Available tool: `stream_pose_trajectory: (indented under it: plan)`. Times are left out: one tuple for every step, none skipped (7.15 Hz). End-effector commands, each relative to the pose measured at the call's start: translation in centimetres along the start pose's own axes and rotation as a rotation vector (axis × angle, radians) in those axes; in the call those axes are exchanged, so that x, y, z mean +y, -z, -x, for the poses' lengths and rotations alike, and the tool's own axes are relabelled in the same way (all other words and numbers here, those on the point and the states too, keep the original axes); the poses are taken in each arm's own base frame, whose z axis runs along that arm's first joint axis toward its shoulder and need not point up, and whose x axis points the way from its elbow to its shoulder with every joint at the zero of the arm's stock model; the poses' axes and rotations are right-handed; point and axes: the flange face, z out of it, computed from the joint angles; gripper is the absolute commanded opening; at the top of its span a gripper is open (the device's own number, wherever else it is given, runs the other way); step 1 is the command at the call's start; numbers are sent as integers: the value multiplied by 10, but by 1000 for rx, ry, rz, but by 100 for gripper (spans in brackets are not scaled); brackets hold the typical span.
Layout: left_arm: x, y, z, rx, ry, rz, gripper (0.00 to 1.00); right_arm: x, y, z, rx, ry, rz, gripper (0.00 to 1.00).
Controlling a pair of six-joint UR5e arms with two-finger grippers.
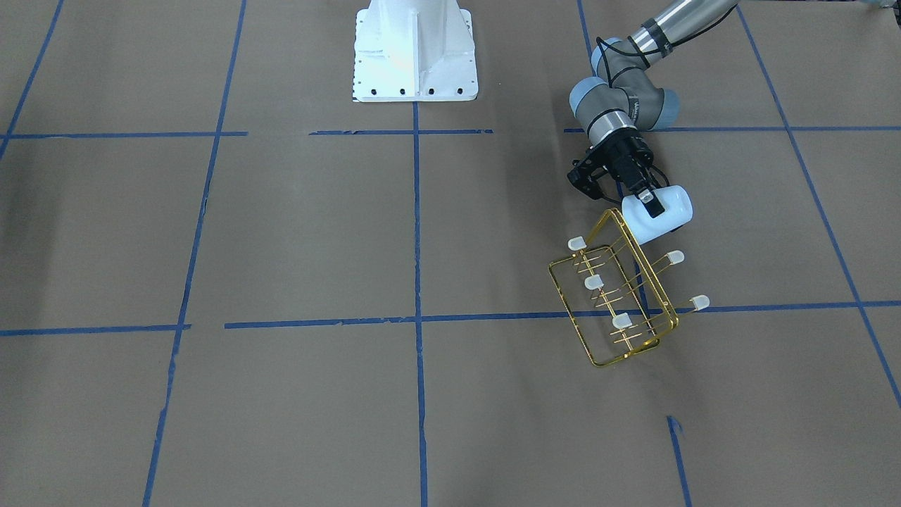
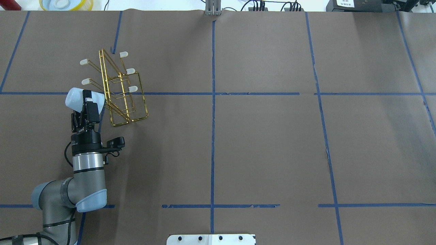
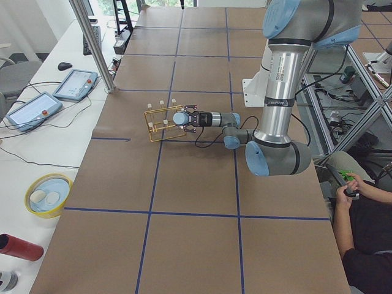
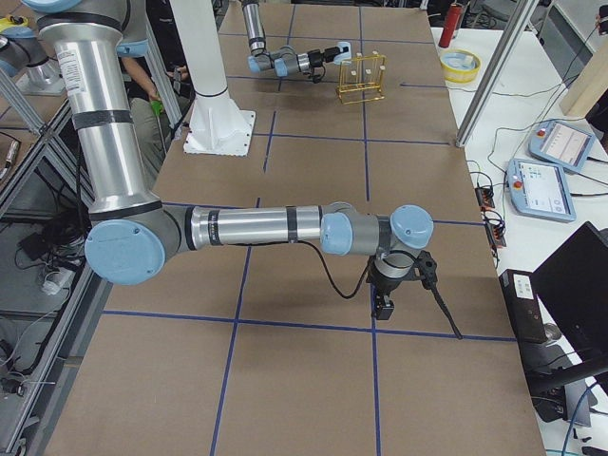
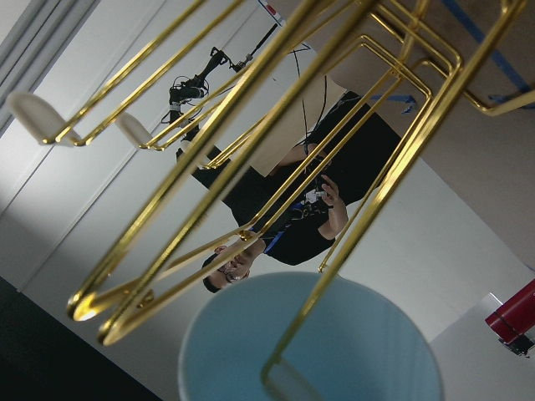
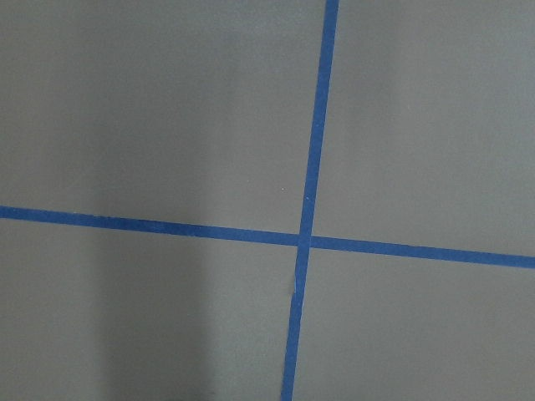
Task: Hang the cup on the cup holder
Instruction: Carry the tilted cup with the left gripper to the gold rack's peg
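Overhead exterior: left pincer (image 2: pixel 88 102) pinching the pale blue cup (image 2: pixel 75 98), held sideways, rim just beside the gold cup holder (image 2: pixel 106 85).

Left tool (image 1: pixel 651 205) grips the cup (image 1: pixel 674 211) at the cup holder (image 1: pixel 619 296).
The cup lies sideways against the gold frame's end nearer the robot, over the brown counter (image 1: pixel 281 246).

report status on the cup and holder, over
Left tool shut on the cup, held on its side at the cup holder. Five prong caps show; sixth hidden at the cup. Right tool far off, state unclear. Nothing else by the holder.
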Motion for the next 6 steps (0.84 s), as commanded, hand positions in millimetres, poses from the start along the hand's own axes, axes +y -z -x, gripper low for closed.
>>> stream_pose_trajectory:
  plan:
    - [0, 0, 1, 0, 3, 0, 0, 0, -1, 1, 0, 0, 1, 100]
    - [1, 0, 1, 0, 3, 0, 64, 0, 0, 0, 0, 0, 0, 100]
    - [1, 0, 4, 1, 27, 0, 100, 0, 0, 0, 0, 0, 0, 100]
    - [1, -1, 4, 1, 27, 2, 100, 0, 0, 0, 0, 0, 0, 100]
    - [1, -1, 4, 1, 29, 2, 100, 0, 0, 0, 0, 0, 0, 100]
    - [1, -1, 4, 1, 29, 2, 100, 0, 0, 0, 0, 0, 0, 100]
